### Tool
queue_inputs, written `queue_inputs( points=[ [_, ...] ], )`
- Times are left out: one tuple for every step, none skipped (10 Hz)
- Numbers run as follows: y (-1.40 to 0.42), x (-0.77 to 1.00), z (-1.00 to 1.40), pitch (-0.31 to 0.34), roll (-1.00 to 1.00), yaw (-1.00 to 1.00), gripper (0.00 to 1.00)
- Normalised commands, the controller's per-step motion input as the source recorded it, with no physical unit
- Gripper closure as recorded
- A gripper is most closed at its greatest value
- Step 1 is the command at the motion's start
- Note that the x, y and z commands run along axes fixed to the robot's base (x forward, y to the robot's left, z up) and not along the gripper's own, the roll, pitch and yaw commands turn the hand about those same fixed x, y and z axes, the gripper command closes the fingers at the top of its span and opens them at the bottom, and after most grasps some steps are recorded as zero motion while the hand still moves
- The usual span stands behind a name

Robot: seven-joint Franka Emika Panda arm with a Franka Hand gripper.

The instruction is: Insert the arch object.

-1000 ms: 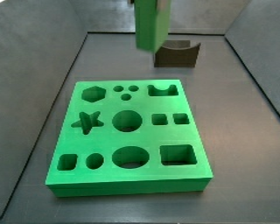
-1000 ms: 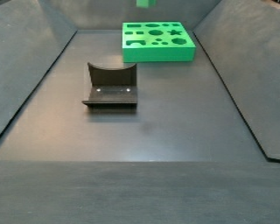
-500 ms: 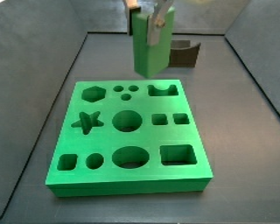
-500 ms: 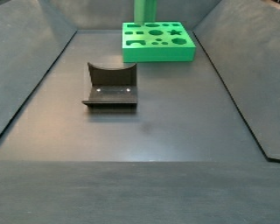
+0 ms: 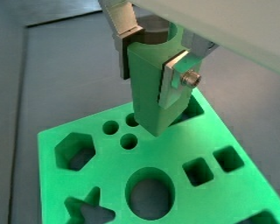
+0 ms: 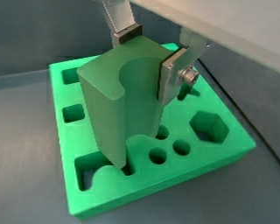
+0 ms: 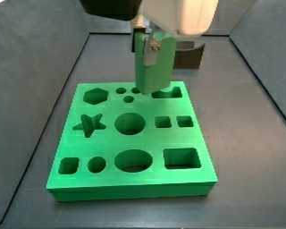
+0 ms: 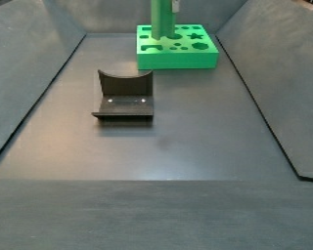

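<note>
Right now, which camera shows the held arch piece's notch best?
The wrist view where the arch object, upright in the gripper over the board, shows its curved groove. In a wrist view the arch object shows flat faces only; both side views, a thin bar.

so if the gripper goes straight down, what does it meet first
Likely the green shape board, by its arch cutout: the tall green arch piece held in the gripper hangs over it.

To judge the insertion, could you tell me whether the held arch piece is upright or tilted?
Upright. In both side views the arch object stands vertical, clamped in the gripper above the green board.
</note>
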Motion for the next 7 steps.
queue_inputs(
  points=[
    [0.0, 0.21, -0.24, 0.004, -0.15, -0.87, 1.0],
    [0.0, 0.2, -0.24, 0.0, -0.13, -0.88, 1.0],
    [0.0, 0.14, -0.23, 0.0, -0.11, -0.92, 1.0],
    [0.0, 0.07, -0.17, 0.0, -0.07, -0.95, 1.0],
    [0.17, 0.0, -0.11, 0.0, -0.04, -0.74, 1.0],
    [0.21, 0.0, -0.08, 0.043, 0.0, -0.26, 1.0],
    [0.08, 0.0, -0.12, 0.027, 0.07, 0.01, 1.0]
  ],
)
